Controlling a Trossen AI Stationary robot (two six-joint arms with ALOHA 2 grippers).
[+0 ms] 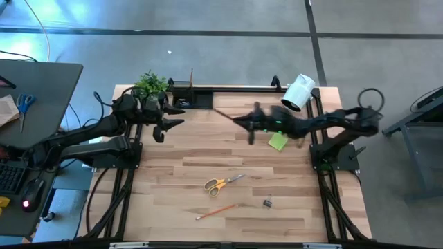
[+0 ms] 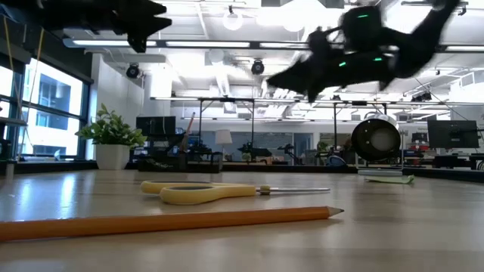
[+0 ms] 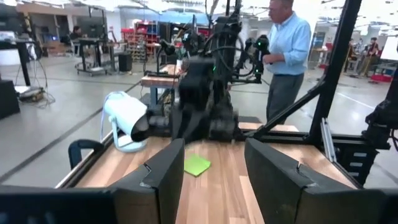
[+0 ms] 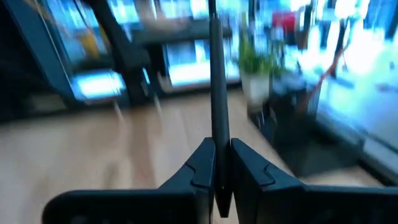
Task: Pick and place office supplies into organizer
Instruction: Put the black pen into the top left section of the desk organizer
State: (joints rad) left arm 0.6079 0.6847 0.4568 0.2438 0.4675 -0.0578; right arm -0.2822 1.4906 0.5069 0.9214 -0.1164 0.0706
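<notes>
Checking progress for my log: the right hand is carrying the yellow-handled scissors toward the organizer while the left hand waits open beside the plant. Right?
Not the scissors. The right wrist view shows the right hand shut on a black pen; the yellow-handled scissors lie on the table in the high view. The left hand does wait open near the plant and organizer.

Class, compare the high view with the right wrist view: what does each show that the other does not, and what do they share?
Only the high view shows the yellow-handled scissors, orange pencil, binder clip, sticky-note pad and the left end effector open near the plant. Only the right wrist view shows up close the right end effector shut on a black pen. Both show the plant, the organizer and the wooden table.
</notes>
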